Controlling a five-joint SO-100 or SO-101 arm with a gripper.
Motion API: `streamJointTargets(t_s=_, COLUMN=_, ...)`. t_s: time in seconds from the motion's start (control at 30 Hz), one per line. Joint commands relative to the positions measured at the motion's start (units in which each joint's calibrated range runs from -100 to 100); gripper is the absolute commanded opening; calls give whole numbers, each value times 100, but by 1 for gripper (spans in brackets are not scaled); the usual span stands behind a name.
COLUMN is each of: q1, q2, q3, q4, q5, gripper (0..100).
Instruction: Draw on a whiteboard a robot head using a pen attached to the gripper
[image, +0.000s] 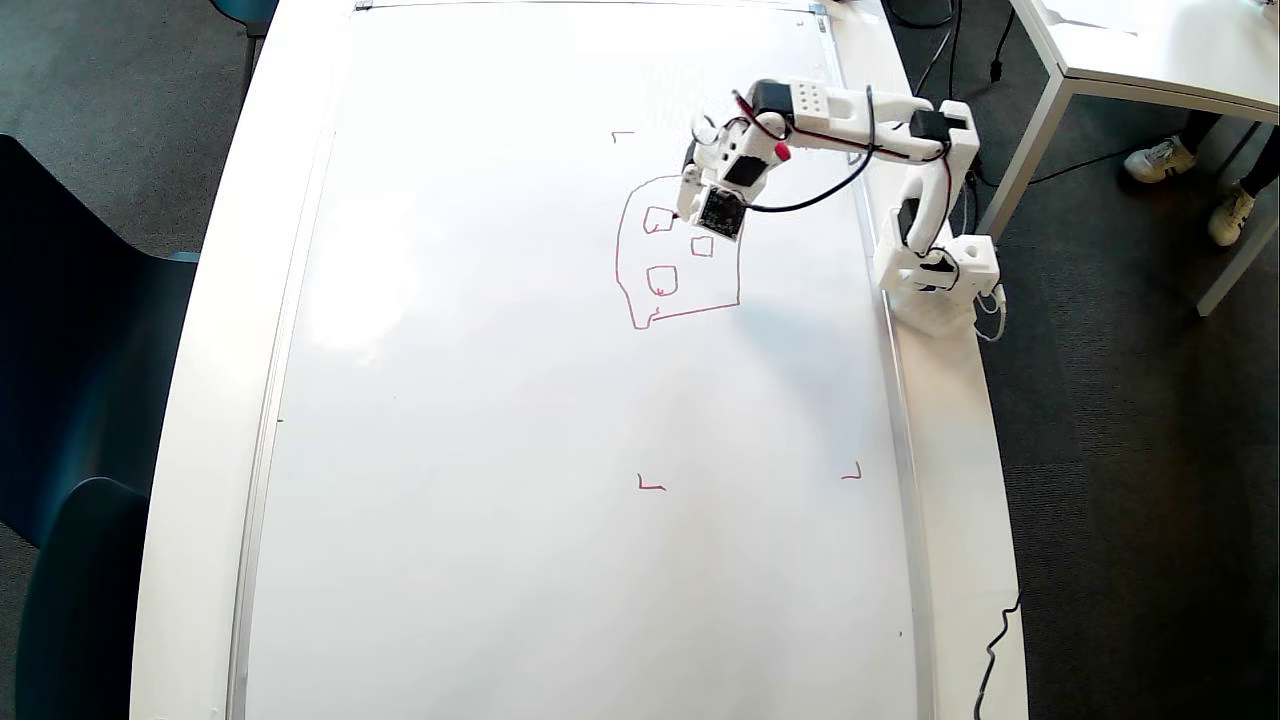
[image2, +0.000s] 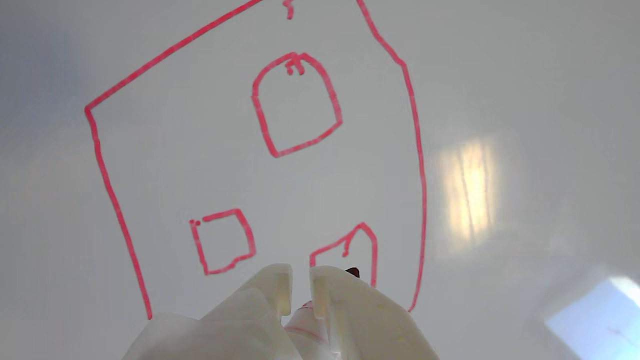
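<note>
Overhead high; wrist close (both: robot head (image: 680, 250))

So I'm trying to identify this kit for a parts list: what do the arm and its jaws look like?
A small arm of white 3D-printed plastic with black motors at the joints, black and red cables looped along it, and a white base block. The gripper carries a dark square circuit board. In the wrist view the jaws are cream-white, blocky plastic.

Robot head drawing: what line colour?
Red lines on the robot head; clearest in the wrist view.

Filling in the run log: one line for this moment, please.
gripper: shut on pen | tip: by one small square | robot head: outline, three squares drawn | whiteboard: lower half bare
</note>
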Motion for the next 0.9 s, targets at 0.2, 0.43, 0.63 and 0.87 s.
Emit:
streamJointTargets(t_s=0.2, q1=50, q2=1217, q3=-1318, q4=-490, q5=8, gripper=1)
streamJointTargets(t_s=0.43, q1=79, q2=1905, q3=-1354, q4=-838, q5=88, gripper=1)
streamJointTargets(t_s=0.63, q1=79, q2=2098, q3=-1372, q4=-925, q5=94, gripper=1)
streamJointTargets(t_s=0.87, q1=57, q2=2534, q3=-1790, q4=-925, q5=99, gripper=1)
